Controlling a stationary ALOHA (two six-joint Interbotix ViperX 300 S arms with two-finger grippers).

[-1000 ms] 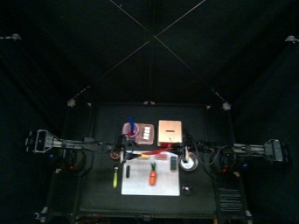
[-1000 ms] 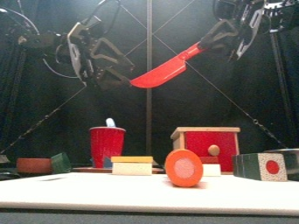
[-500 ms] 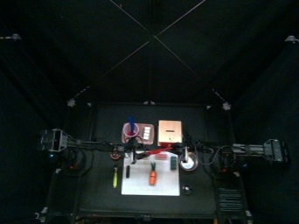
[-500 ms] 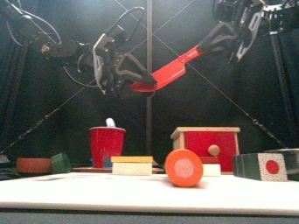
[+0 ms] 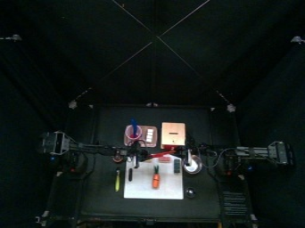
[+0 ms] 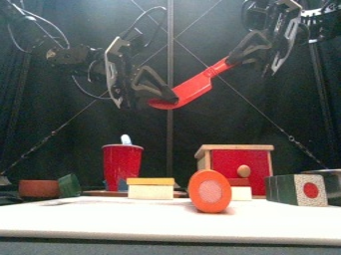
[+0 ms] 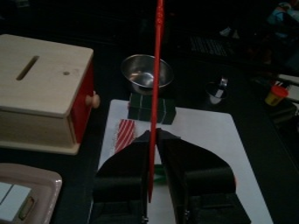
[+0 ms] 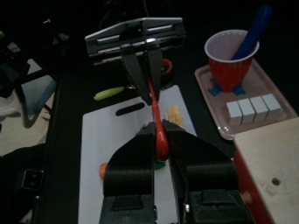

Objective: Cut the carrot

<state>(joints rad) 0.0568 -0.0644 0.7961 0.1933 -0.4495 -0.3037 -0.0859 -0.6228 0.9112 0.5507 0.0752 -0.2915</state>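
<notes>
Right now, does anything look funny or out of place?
Yes, one thing. The red knife hangs tilted in the air high above the table, with the left gripper at its blade end and the right gripper at its handle end. The carrot lies uncut on the white board below. Nothing looks spilled or broken.

- The left arm [image 6: 80,55] is black with silver-grey metal parts, built of blocky jointed segments with thin black cables looping around its upper part.
- The left gripper [image 6: 138,88] has 2 flat black jaws on a boxy black wrist body, with pale glints on the edges.
- The right arm [image 6: 296,20] is likewise black, with chunky motor housings and dark cables.
- The right gripper [image 8: 152,150] shows 2 broad, rounded black jaws rising side by side.
- From above, each arm ends in a ribbed black base, the left base [image 5: 52,144] and the right base [image 5: 274,153].
</notes>
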